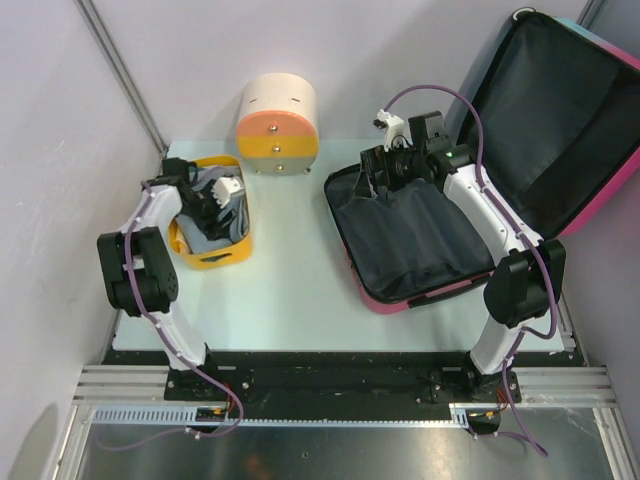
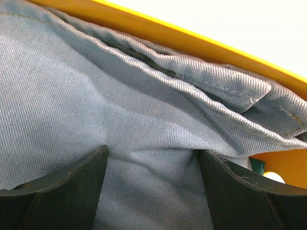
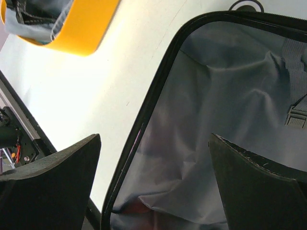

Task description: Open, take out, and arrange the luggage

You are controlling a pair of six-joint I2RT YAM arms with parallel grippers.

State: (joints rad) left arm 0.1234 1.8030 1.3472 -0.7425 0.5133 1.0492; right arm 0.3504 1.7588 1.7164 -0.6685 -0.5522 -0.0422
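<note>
Seemingly done: opening the luggage (image 1: 400,255), getting grey-blue cloth (image 2: 120,96) into yellow basket (image 2: 192,38) under spread left hand (image 2: 151,163). Pending: checking black lining (image 3: 230,96) below spread right hand (image 3: 154,143), arranging.

Yellow plastic basket (image 1: 213,259): walls surround the left claw (image 2: 152,160). Its rim runs across just beyond the fingertips in the wrist view.

Blue-grey twill cloth (image 2: 144,110): folded, seams showing, fills the basket. It lies beneath the left claw, bunched between the two fingers and against them.

Round drawer box (image 1: 277,125): cream, orange and yellow bands. It stands on the table beyond the left claw and to its right, apart from the basket.

Pale table (image 1: 290,290): bare stretch between the left claw and the right claw (image 1: 388,178).

From the right claw, the basket sits well off to the left.
</note>
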